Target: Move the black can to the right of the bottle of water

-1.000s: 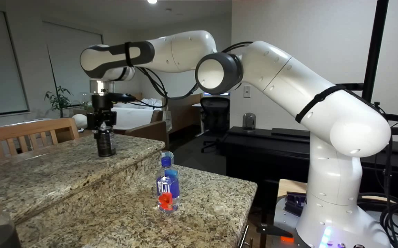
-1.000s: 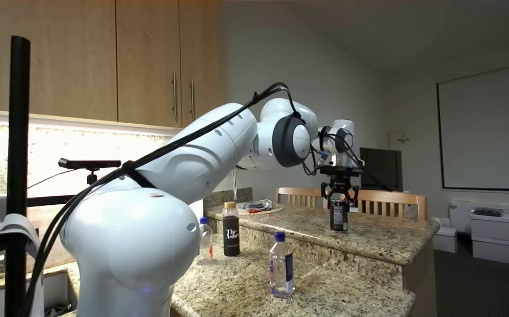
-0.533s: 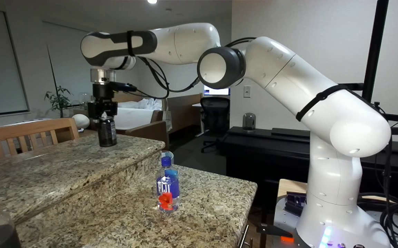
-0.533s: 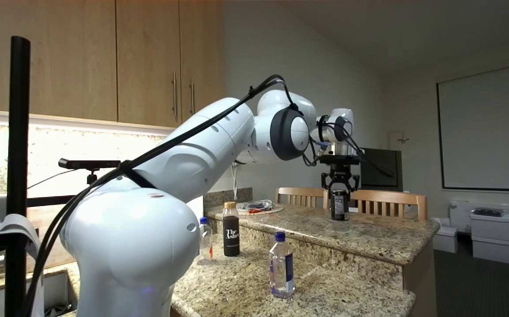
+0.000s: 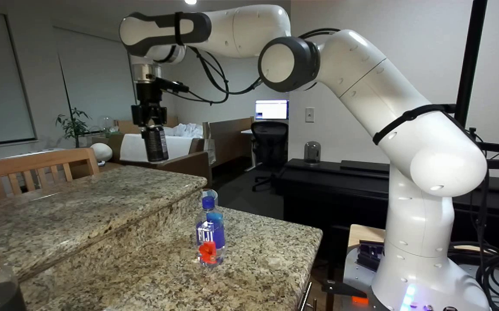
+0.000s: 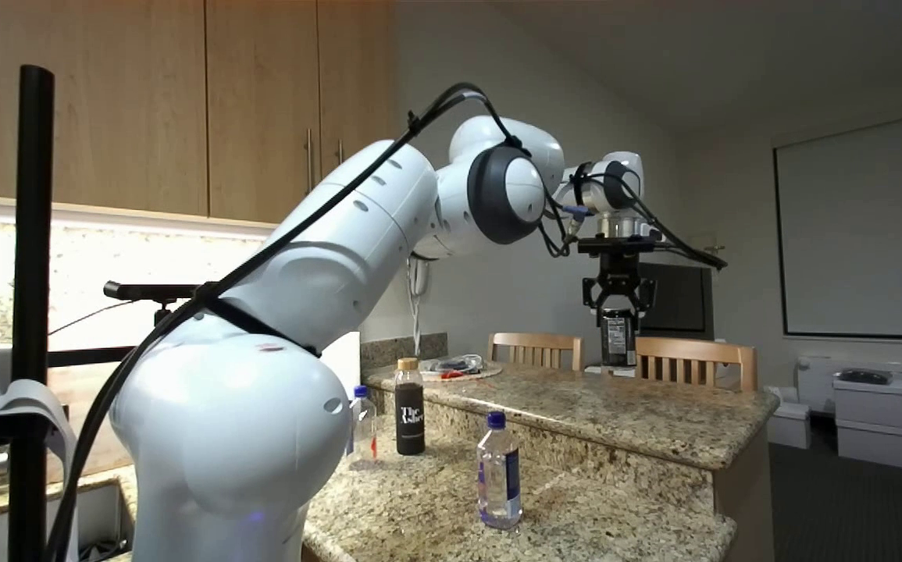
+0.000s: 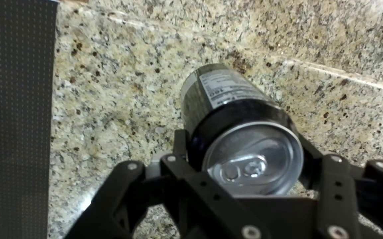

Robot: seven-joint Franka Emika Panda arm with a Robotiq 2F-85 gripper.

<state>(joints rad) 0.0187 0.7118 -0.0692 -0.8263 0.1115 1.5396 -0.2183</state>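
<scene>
Bench of speckled granite, two-tiered, spreads beneath the black two-fingered hand. Below the hand, off to one side, stands a clear plastic, blue-capped bottle of water. I see the hand pinching a small black cylindrical can in mid-air.

My gripper looks matt, the can smooth with a shiny metal lid; the bottle is clear plastic, the counter polished stone.
</scene>
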